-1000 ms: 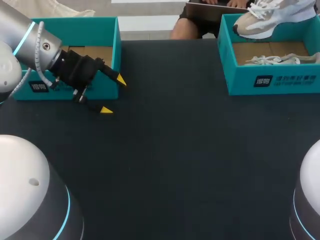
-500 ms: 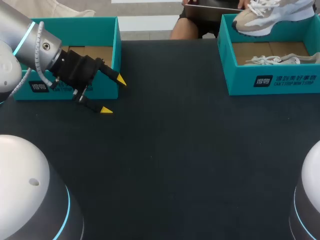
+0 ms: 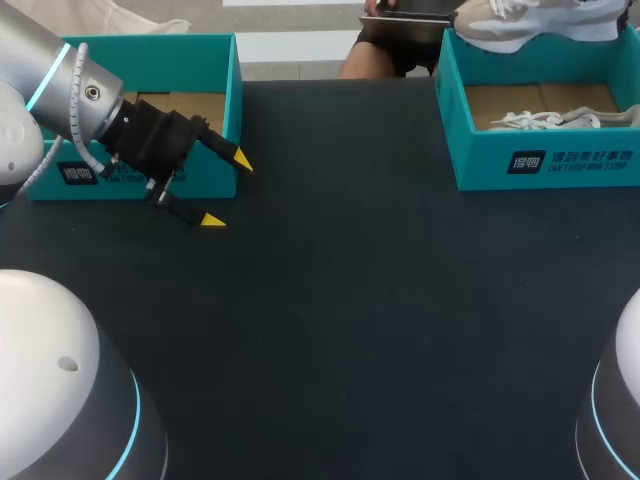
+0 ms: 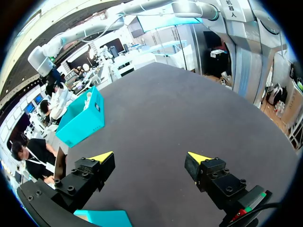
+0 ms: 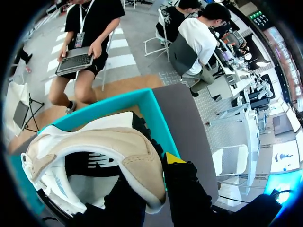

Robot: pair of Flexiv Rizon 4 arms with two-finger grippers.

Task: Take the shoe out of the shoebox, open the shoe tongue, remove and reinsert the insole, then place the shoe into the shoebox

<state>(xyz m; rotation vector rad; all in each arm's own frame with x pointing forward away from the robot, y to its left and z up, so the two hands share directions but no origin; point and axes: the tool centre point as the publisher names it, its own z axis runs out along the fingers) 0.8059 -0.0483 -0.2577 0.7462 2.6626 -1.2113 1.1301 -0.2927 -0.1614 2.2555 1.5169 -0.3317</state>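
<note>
Shoe [image 3: 530, 18] is at the upper right edge of the head view, lifted clear above the far rim of the right shoebox [image 3: 540, 160]. A second shoe [image 3: 560, 120] lies inside that box.

Step in hand, as judged: the last step, placing the shoe into the shoebox. Tongue and insole work already done.

Right gripper [image 5: 150, 182] is clamped on the heel collar. One finger [image 5: 182, 184] presses the outside of the heel, the other sits against the inner side, and the tan heel is pinched between them.

Left gripper [image 3: 226, 190] is at upper left, in front of the left shoebox [image 3: 190, 50]. Its fingers are spread wide, holding nothing and touching nothing; only bare table [image 4: 156, 109] shows ahead of them.

Next move calls for lowering the shoe into the right shoebox and releasing it. The left gripper is not needed and stays idle. Heel-only grip: the toe may swing.
</note>
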